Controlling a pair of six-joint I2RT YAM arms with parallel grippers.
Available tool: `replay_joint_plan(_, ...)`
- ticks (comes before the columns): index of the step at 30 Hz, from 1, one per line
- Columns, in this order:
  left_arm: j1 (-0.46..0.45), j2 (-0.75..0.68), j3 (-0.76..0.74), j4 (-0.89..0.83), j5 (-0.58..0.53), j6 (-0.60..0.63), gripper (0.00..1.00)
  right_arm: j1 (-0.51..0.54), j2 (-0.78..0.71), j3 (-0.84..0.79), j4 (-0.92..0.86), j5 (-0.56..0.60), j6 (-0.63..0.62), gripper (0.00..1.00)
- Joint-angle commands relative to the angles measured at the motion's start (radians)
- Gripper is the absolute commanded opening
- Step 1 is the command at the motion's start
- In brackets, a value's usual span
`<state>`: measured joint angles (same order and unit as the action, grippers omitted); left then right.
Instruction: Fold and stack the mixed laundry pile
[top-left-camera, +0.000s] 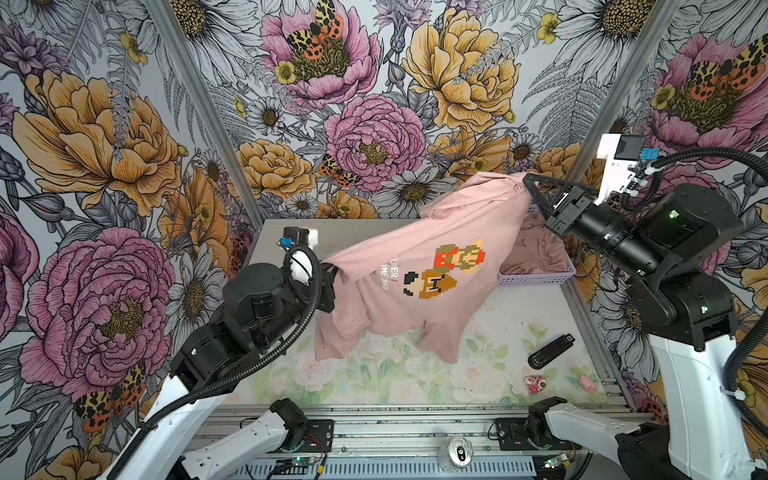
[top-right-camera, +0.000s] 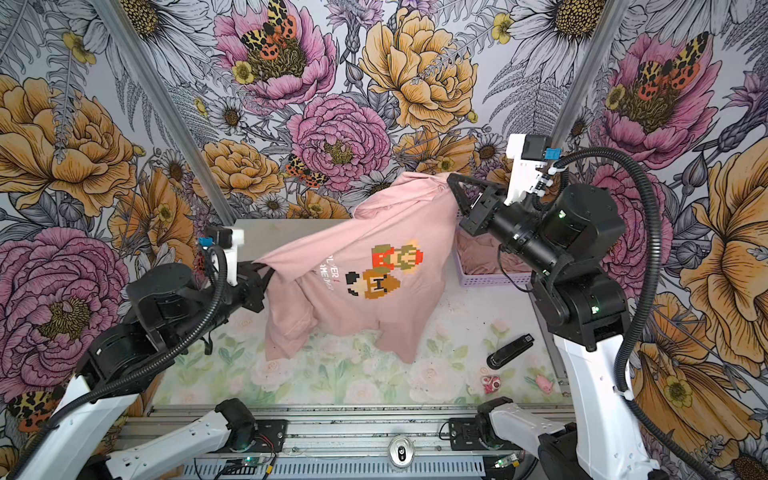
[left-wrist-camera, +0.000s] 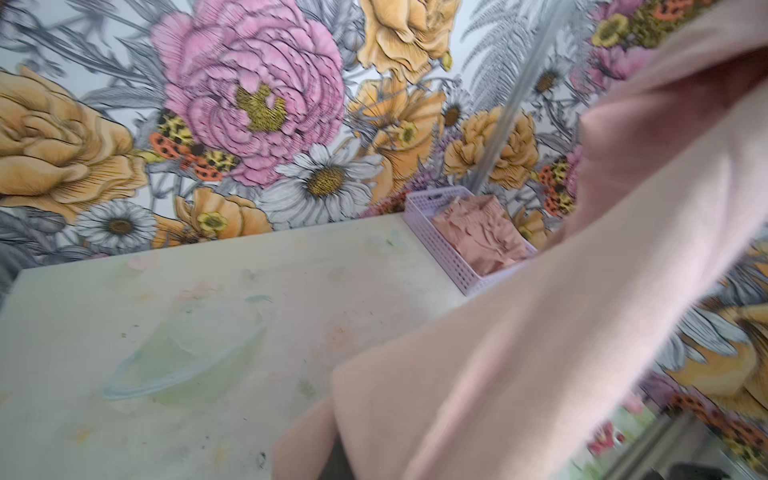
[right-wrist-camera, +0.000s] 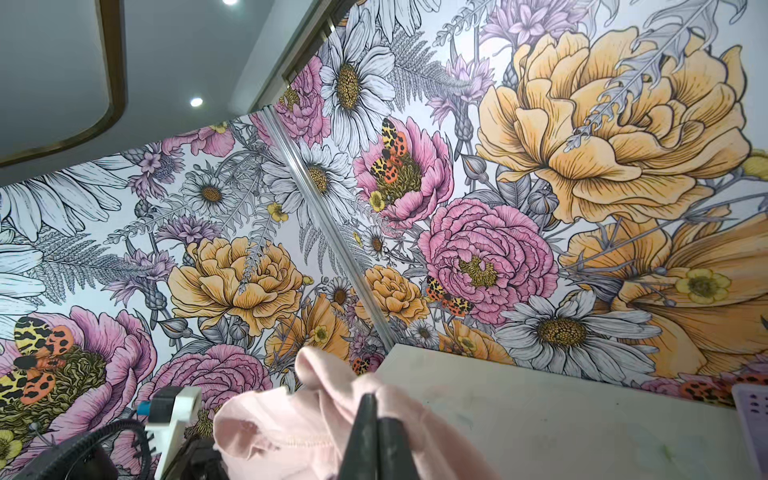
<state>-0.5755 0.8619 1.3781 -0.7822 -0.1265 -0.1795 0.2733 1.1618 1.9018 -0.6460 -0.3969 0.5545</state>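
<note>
Two claws on one pink T-shirt (top-left-camera: 374, 316): left claw (top-left-camera: 328, 270) pinched shut on an edge over the table's left side, right claw (top-left-camera: 530, 180) clamped on another edge, high near the back wall. Stretched slantwise in the air above the table (top-left-camera: 498, 332), print facing up, lower ends hanging toward it. More pink garments (top-left-camera: 536, 249) bunched inside the lilac basket (top-left-camera: 536, 279) at right rear

Robot lab cell: floral wall panels (top-left-camera: 104, 145) on aluminium posts (top-left-camera: 183, 62); arms (top-left-camera: 685, 299) on a rail (top-left-camera: 415, 419).
</note>
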Motion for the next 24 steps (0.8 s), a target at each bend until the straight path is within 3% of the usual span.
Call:
replay_joint_plan(1, 0.283, 0.109, -0.016, 0.1, 0.405, 0.005, 0.0, -0.009, 0.103, -0.016, 0.023, 0.082, -0.036, 0.0)
replay_joint_plan(3, 0.426, 0.192, -0.046, 0.193, 0.61, -0.041, 0.0, -0.02, 0.173, -0.029, 0.04, 0.107, -0.03, 0.0)
replay_joint_plan(6, 0.526, 0.355, -0.078, 0.281, 0.792, -0.059, 0.0, -0.033, 0.3, -0.044, 0.059, 0.14, -0.023, 0.0)
replay_joint_plan(10, 0.566, 0.595, -0.082, 0.339, 0.892, -0.049, 0.0, -0.047, 0.517, -0.004, 0.089, 0.208, -0.051, 0.0)
replay_joint_plan(13, 0.586, 0.755, -0.038, 0.333, 0.831, -0.041, 0.04, -0.065, 0.722, 0.132, 0.085, 0.21, -0.058, 0.0)
replay_joint_plan(14, 0.594, 0.799, -0.021, 0.333, 0.779, -0.048, 0.3, -0.072, 0.797, 0.186, 0.078, 0.198, -0.053, 0.03)
replay_joint_plan(15, 0.602, 0.83, -0.008, 0.333, 0.725, -0.063, 0.49, -0.076, 0.843, 0.229, 0.062, 0.19, -0.049, 0.13)
replay_joint_plan(18, 0.632, 0.892, 0.027, 0.333, 0.65, -0.095, 0.83, -0.073, 0.948, 0.356, -0.044, 0.161, -0.047, 0.42)
replay_joint_plan(20, 0.642, 0.882, 0.021, 0.331, 0.614, -0.107, 0.99, -0.06, 0.902, 0.278, -0.058, 0.171, -0.057, 0.52)
replay_joint_plan(24, 0.637, 0.811, -0.038, 0.289, 0.517, -0.099, 0.99, -0.022, 0.725, -0.041, -0.057, 0.18, -0.053, 0.62)
